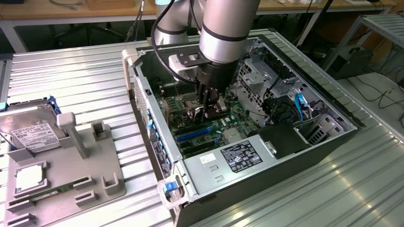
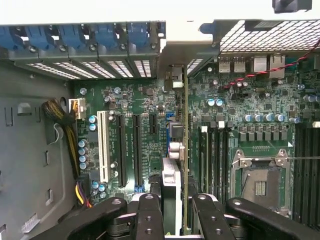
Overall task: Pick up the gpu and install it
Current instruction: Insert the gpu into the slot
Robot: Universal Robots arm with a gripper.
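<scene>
Inside the open computer case (image 1: 146, 101), my gripper (image 2: 181, 207) clamps the gpu (image 2: 185, 150) edge-on over the motherboard (image 2: 240, 105) — held upright so its lower edge meets a slot. It hangs near the case's middle.

arm (image 1: 224, 33): smooth brushed silver metal, satin sheen
fingers (image 2: 150, 217): matt black plastic, screw heads showing
gpu (image 2: 185, 150): thin green circuit-board edge between the fingers
motherboard (image 2: 150, 105): glossy green board below the fingers
worktop (image 1: 82, 80): ribbed pale metal
fixture tray (image 1: 82, 175): matt grey plastic
hard drive (image 1: 28, 130): silver metal, white paper label
</scene>
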